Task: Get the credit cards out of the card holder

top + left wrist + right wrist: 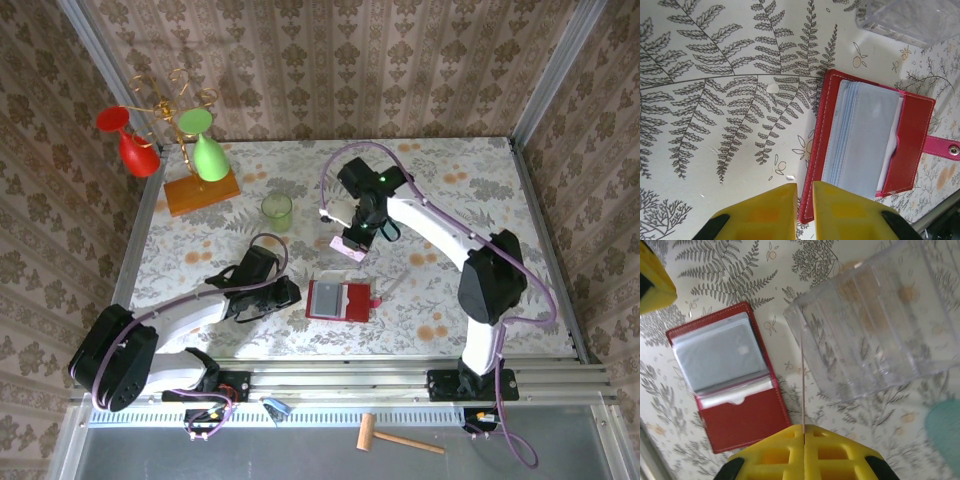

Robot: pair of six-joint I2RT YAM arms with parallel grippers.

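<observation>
Thin pale pink card point(348, 247), edge-on in my clenched right pincer point(804, 430).
Light, stiff, slick, I judge: pinch both faces near an edge.

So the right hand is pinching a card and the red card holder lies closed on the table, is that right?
Not closed: the card holder lies open, clear pockets showing, as the left wrist view shows. The right hand does pinch a card.
</observation>
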